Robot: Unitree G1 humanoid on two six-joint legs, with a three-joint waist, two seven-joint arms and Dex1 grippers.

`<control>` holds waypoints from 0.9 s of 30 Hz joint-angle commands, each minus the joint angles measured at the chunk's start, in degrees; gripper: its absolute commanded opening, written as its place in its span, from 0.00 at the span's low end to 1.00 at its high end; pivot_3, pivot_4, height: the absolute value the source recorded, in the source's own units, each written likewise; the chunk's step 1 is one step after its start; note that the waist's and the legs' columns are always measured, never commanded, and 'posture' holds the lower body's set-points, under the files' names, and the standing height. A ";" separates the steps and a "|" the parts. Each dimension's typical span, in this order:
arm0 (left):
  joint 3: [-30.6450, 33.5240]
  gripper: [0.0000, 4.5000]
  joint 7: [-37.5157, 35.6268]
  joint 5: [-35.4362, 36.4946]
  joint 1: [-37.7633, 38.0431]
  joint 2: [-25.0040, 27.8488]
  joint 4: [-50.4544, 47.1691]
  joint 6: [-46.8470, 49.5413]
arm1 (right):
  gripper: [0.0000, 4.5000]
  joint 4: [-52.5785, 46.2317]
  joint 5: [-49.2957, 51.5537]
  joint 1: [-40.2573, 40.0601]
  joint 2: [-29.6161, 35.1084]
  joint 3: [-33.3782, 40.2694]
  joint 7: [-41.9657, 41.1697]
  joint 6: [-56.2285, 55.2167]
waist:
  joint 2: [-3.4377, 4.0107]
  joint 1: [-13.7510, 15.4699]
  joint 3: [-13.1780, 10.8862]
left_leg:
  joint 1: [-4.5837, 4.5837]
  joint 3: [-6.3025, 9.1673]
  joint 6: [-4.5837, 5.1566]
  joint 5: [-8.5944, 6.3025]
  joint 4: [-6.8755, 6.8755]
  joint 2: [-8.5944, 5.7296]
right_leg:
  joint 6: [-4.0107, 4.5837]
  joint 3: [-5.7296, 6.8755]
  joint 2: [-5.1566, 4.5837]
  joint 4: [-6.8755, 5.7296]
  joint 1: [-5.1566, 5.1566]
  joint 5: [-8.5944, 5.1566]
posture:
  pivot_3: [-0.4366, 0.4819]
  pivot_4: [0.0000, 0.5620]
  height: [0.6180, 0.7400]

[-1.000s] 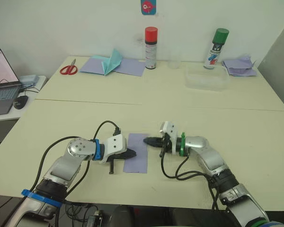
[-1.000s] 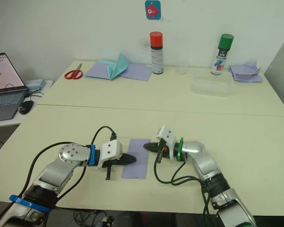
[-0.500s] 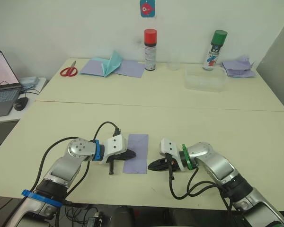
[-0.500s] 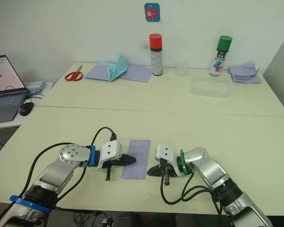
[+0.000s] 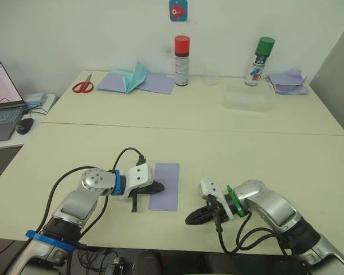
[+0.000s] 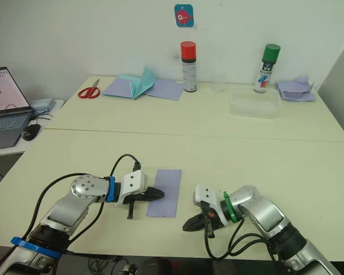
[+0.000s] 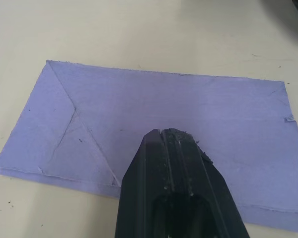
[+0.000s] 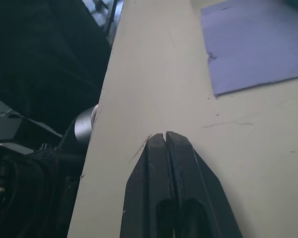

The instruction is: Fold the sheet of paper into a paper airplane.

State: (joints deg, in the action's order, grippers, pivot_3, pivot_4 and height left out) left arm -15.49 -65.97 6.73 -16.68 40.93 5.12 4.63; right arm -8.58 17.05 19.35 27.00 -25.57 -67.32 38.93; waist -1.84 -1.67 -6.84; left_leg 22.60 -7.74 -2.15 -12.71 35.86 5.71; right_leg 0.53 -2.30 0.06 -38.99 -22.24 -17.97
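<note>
Sheet of paper (image 5: pixel 164 186): lavender-blue, folded, flat on table.

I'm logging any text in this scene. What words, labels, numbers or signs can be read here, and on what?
No text can be read.
Red-capped spray can: label print too small.
Green-capped spray can: label graphics, no legible words.
Wall sticker: a fish-like picture, no words.
Laptop screen: content too small.

Two spray cans, red-capped (image 5: pixel 182 59) and green-capped (image 5: pixel 261 60); one pair of scissors (image 5: pixel 83 85); one clear container (image 5: pixel 249 96); one laptop (image 5: pixel 1 100); several lavender sheets (image 5: pixel 165 187); two grippers, left (image 5: pixel 159 187) and right (image 5: pixel 194 219).
</note>
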 commanded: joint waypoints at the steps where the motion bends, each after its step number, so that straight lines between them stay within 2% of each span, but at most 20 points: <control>1: -2.26 0.00 0.63 -4.05 0.98 0.14 6.23 1.64 | 0.00 1.33 0.76 3.65 -4.75 5.32 6.54 -2.72 | 0.03 -0.01 -0.02 | 0.00 0.00 0.00 0.00 0.00 0.00 | -0.03 -0.01 0.00 0.00 0.00 0.00 | 0.48 0.27 1.00; 4: -2.36 0.00 0.65 -4.15 0.34 -0.24 7.15 1.25 | 0.00 4.54 -1.83 4.55 -8.03 4.55 10.51 -5.22 | 0.01 0.07 -0.01 | -0.02 0.03 0.01 0.01 0.03 -0.02 | -0.16 0.01 0.00 0.00 -0.05 -0.06 | 0.48 0.27 1.00; 8: -2.33 0.00 0.45 -4.27 -0.20 -0.50 7.99 0.81 | 0.00 7.85 -5.25 4.72 -8.96 0.38 11.57 -7.03 | -0.01 0.16 0.00 | 0.04 0.02 0.01 0.00 0.02 -0.06 | 0.00 0.04 -0.07 0.05 -0.03 0.00 | 0.48 0.27 1.00; 12: -2.38 0.00 0.33 -4.38 -0.46 -0.60 8.27 0.54 | 0.00 11.87 -9.77 5.03 -6.67 -6.24 7.82 -9.43 | 0.04 0.11 0.01 | 0.08 0.00 0.03 0.01 0.03 -0.07 | 0.00 0.02 -0.06 0.02 -0.01 0.02 | 0.48 0.27 1.00; 17: -2.27 0.00 0.42 -4.33 -0.02 -0.37 8.09 0.44 | 0.00 10.28 -8.26 5.11 -3.97 -9.54 1.56 -6.04 | 0.01 0.10 0.06 | -0.19 0.03 0.02 0.00 -0.01 -0.05 | -0.16 0.04 -0.06 0.02 -0.02 -0.12 | 0.48 0.27 1.00; 23: -2.21 0.00 0.96 -4.32 0.44 -0.70 7.97 0.61 | 0.00 5.75 -3.42 4.71 -2.26 -8.00 -2.71 -1.65 | 0.01 0.11 0.07 | -0.19 0.04 0.02 0.00 -0.02 -0.04 | 0.06 0.04 -0.08 0.03 -0.02 -0.02 | 0.48 0.27 1.00; 27: -1.40 0.00 1.43 -3.54 0.69 -1.24 7.92 1.04 | 0.00 5.40 0.51 5.85 -5.65 0.37 2.16 -1.83 | 0.00 0.12 0.03 | -0.18 0.07 0.03 0.00 -0.02 -0.04 | 0.12 0.06 -0.09 0.03 -0.04 0.00 | 0.48 0.27 1.00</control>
State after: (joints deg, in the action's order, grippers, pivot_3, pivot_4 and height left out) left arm -15.38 -66.82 6.75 -18.03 39.23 8.28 3.22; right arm -2.05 15.24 24.35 22.45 -29.19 -67.00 37.36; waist -1.84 -1.55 -6.81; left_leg 22.43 -7.66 -2.12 -12.71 35.84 5.67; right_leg 0.64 -2.24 -0.03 -38.96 -22.29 -17.97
